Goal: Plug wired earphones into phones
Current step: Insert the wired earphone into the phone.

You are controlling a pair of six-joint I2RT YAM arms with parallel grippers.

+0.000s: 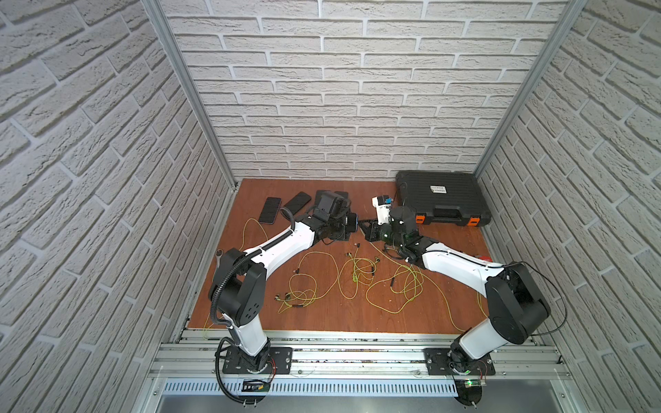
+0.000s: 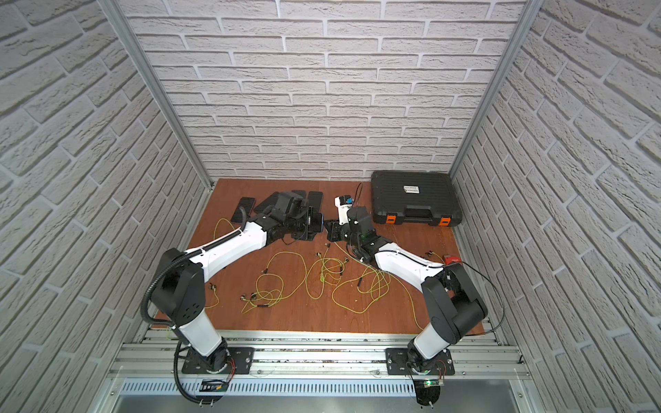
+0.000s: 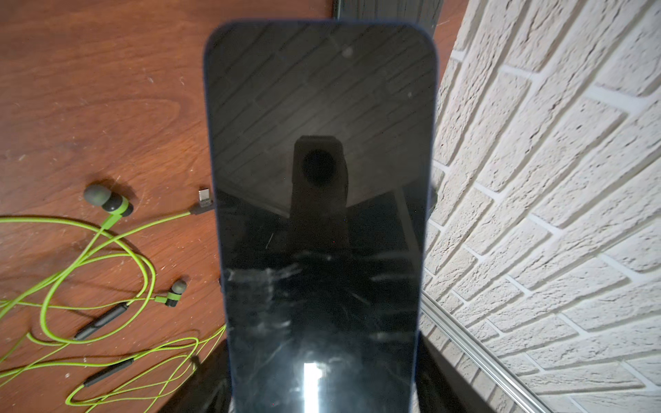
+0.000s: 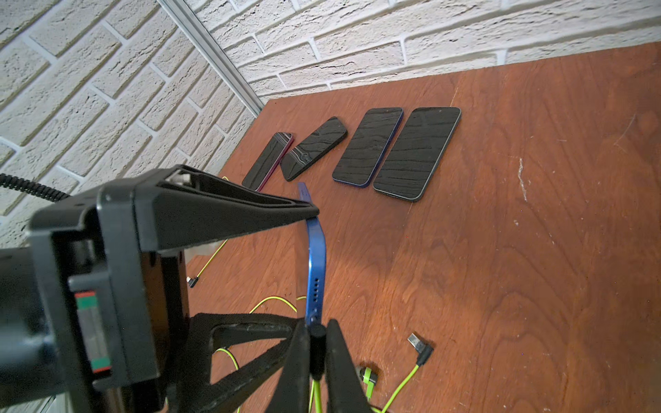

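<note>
My left claw (image 4: 307, 267) clamps the blue-edged phone (image 3: 318, 178); my right claw (image 4: 317, 334) pinches a dark earphone plug (image 4: 317, 348) at its port end.

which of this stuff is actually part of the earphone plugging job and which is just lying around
For the job: held phone, plug at its bottom edge, four phones lying flat, loose green earphones.
Just lying about: black case with orange latches, small red object.

Both top views are evenly bright; the white brick walls (image 1: 357, 107) bow at the edges. The flat black glossy phone (image 3: 322, 143) shows white glare at 6 o'clock; the brown wooden bench (image 4: 500, 250) holds soft shadows.
</note>
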